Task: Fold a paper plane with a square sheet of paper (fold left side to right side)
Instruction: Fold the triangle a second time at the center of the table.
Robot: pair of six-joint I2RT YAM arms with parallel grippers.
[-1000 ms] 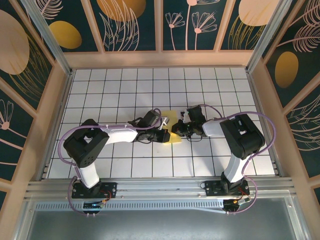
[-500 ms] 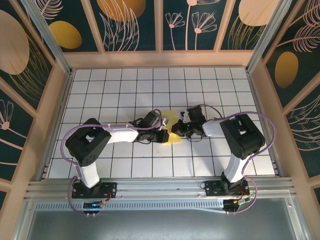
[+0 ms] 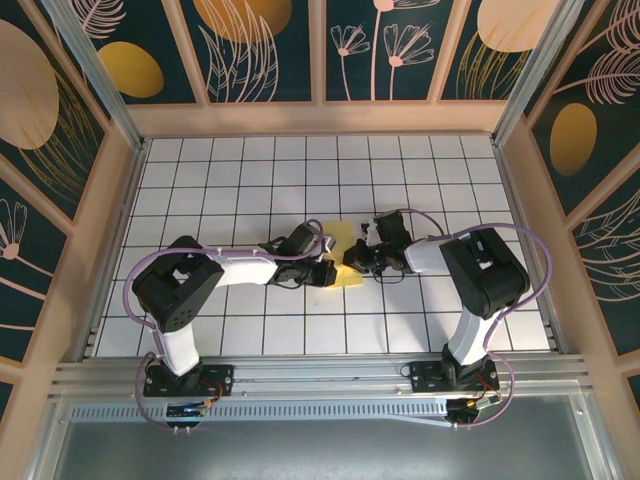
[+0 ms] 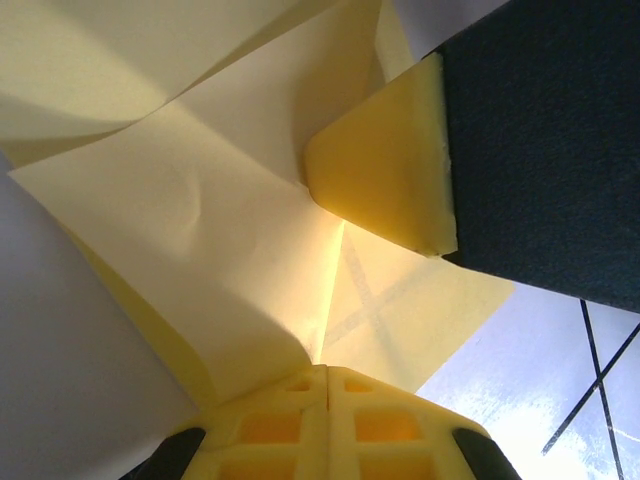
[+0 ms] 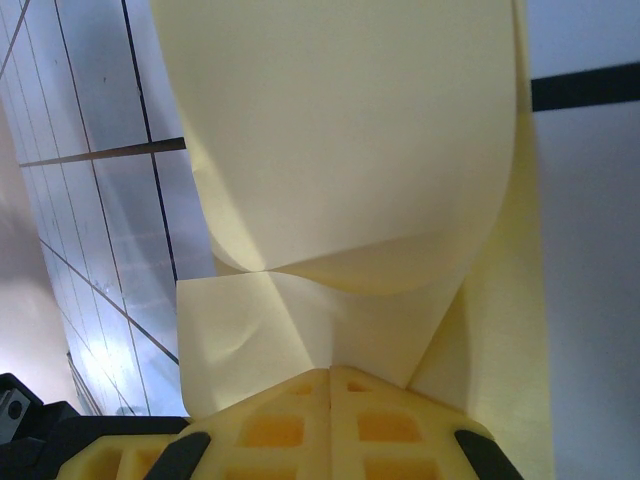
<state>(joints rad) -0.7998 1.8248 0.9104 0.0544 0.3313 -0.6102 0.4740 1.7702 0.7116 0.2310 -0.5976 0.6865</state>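
White-tiled table [image 3: 200,180], centre: square sheet of paper [image 3: 341,235] (creased, curling) lies betw. both arms. At its left side, left gripper [image 3: 333,270] pinches it, jaws shut; right gripper [image 3: 352,257] likewise clamps the opp. side.

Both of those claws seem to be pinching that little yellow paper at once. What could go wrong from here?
Tearing: the left gripper and right gripper are both shut on the pale-yellow sheet of thin paper, so pulling apart might rip it.
Crooked crease: the paper bows loosely in the right wrist view; flattening it now could crease it off-line.
Collision: from above, the grippers sit very close and might bump.
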